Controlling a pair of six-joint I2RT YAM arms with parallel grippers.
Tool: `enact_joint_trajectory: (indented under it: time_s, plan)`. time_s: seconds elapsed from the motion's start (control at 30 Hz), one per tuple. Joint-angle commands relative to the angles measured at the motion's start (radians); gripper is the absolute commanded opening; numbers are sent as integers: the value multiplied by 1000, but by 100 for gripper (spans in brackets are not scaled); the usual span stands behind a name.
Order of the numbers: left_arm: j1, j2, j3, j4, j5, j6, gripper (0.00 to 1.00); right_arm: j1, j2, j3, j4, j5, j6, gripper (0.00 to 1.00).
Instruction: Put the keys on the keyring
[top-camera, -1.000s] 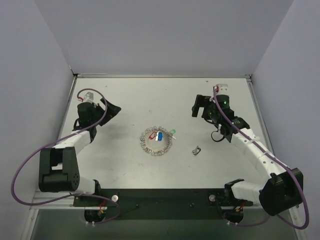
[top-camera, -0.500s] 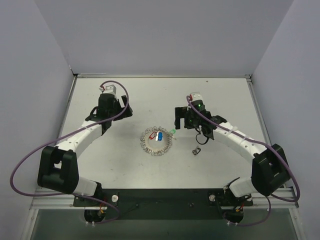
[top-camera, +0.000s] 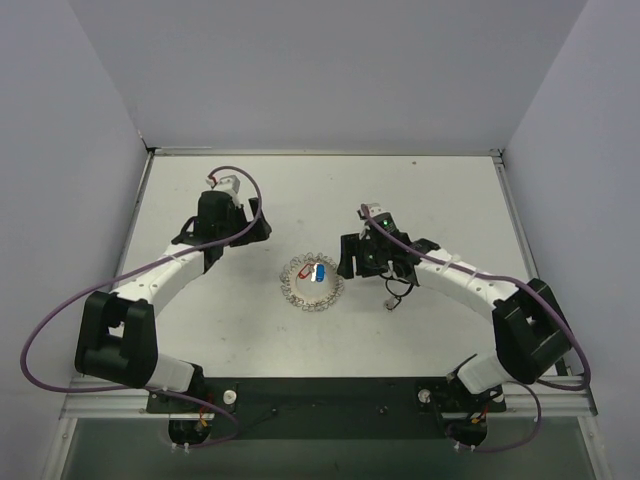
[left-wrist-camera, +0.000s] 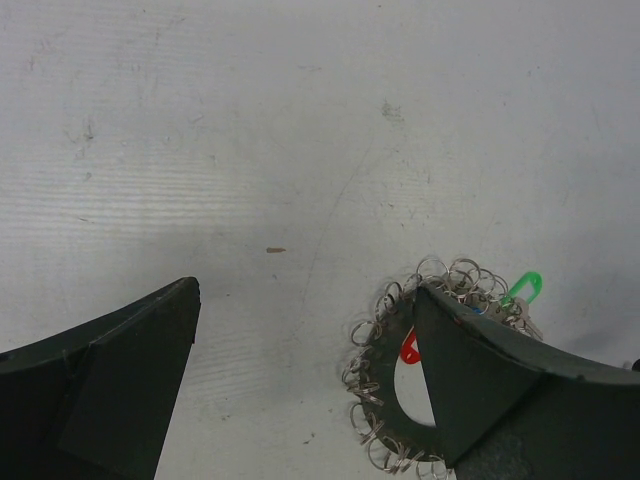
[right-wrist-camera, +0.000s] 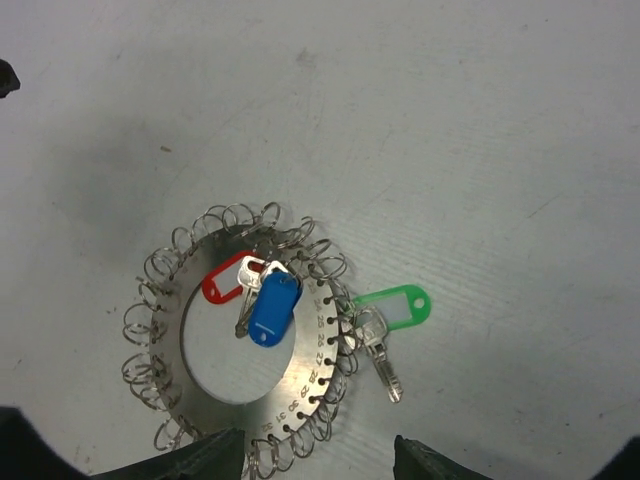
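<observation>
Both arms sit closer in than a second ago. At the edge of the keyring (right-wrist-camera: 312, 350) hovers the right tool (right-wrist-camera: 320, 455), part open, empty. Nearby, the left tool (left-wrist-camera: 305, 290) gapes wide, empty. The keyring lies mid-bench (top-camera: 450, 200); red and blue keys (right-wrist-camera: 265, 300) inside, green key (right-wrist-camera: 392, 308) just outside.

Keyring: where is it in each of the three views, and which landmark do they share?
Top external: keyring in the middle of the picture.
Left wrist: keyring lower right, partly hidden.
Right wrist: keyring lower left of centre, nearly whole.
Shared landmark: the red key tag inside the loop.
</observation>
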Motion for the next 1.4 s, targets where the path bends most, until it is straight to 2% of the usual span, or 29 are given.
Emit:
enact_joint_trajectory:
  time_s: [0.0,0.23,0.47,1.0,1.3,1.37]
  plan:
    - [-1,-31,-2,55,53,21,97,18,21,-33,26,-83,42,57]
    - [-1,-31,-5,68,88,19,97,25,73,-55,53,-112,77,45]
    - [-4,-45,-19,72,99,21,97,24,117,-67,71,-106,99,38]
    - [-7,-59,-22,75,117,30,97,24,159,-90,140,-97,120,31]
    - [-9,-65,-27,75,114,31,97,24,183,-78,151,-116,128,17]
    - [-9,-65,-30,75,116,31,97,24,171,-84,152,-112,128,11]
